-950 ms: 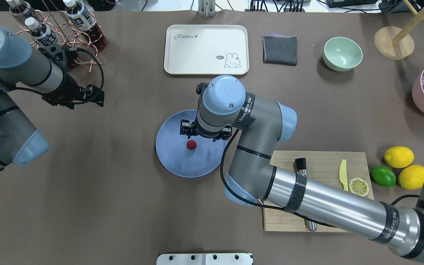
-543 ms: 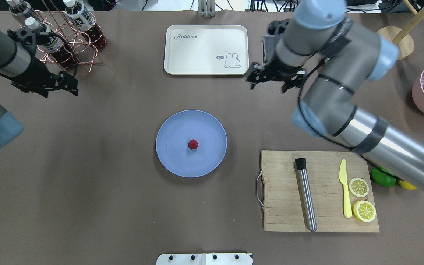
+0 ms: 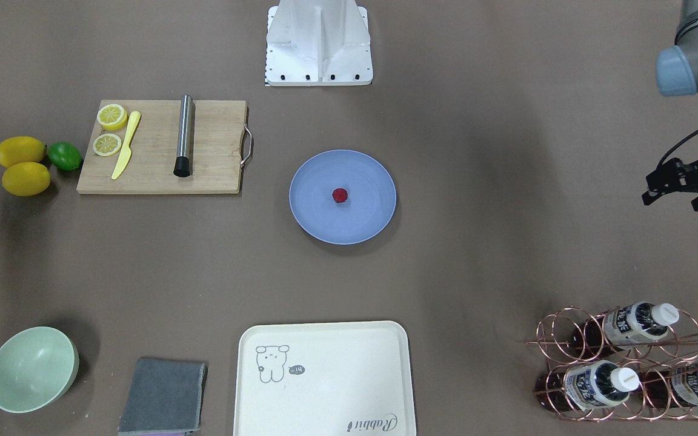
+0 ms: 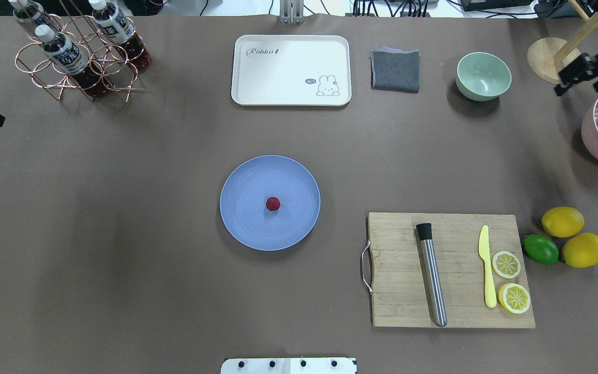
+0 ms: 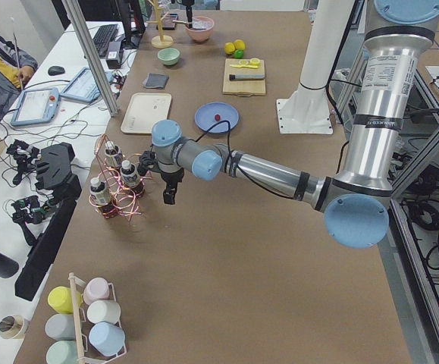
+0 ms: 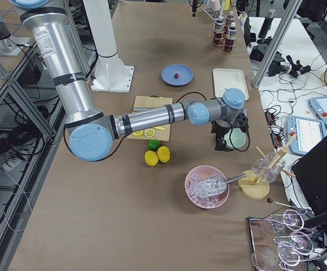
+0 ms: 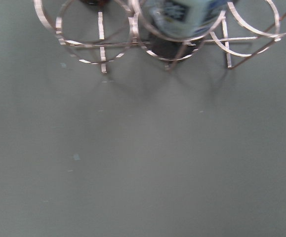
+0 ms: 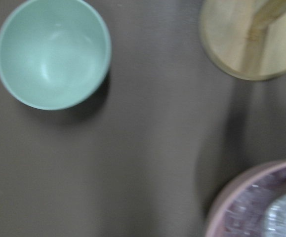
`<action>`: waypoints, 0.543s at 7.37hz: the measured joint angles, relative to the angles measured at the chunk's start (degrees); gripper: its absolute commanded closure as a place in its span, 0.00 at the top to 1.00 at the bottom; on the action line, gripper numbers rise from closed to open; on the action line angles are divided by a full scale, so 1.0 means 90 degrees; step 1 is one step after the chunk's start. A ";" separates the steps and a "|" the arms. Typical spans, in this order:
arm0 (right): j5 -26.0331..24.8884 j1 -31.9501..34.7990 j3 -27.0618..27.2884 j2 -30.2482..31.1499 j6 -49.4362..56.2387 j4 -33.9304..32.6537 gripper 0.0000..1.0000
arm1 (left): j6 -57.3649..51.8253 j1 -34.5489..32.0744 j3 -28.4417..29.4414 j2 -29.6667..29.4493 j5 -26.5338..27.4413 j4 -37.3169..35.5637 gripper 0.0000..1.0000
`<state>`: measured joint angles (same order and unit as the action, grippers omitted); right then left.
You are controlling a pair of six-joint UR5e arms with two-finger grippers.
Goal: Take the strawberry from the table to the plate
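Right tool (image 4: 582,78) swung far from strawberry (image 4: 273,203) on plate (image 4: 242,223), left tool (image 3: 671,200) likewise distant, both spread apart

One strawberry (image 4: 272,203), one plate (image 4: 242,223), two lemons (image 4: 562,222) (plus two halves (image 4: 506,264)), three bottles (image 4: 63,52).

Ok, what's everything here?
strawberry: 1, red, on plate
plate: 1, blue, centre
tray: 1, cream, far side
cloth: 1, grey, beside tray
bowl: 1, mint, beside cloth
ice bowl: 1, pink, right edge
cutting board: 1, wooden, near right
rod: 1, silver, on board
knife: 1, yellow, on board
lemon halves: 2, yellow, on board
lemons: 2, yellow, beside board
lime: 1, green, beside lemons
bottles: 3, dark, far left
left tool: 1, black, left edge
right tool: 1, black, right edge
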<state>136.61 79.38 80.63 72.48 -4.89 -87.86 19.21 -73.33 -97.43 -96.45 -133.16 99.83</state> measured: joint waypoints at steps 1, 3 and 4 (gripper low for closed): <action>0.0054 0.0445 -0.0416 0.0134 0.0863 -0.0005 1.00 | -0.0299 -0.0178 -0.0001 0.0152 -0.0041 -0.0010 0.97; 0.0074 0.0948 -0.0715 0.0374 0.1486 -0.0005 1.00 | -0.0510 -0.0318 -0.0030 0.0221 -0.0116 -0.0099 0.97; 0.0076 0.1067 -0.0733 0.0486 0.1563 -0.0002 1.00 | -0.0532 -0.0338 -0.0050 0.0230 -0.0129 -0.0128 0.97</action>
<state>137.29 88.98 74.03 76.86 9.18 -87.88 14.42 -76.37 -97.88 -94.38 -134.32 98.68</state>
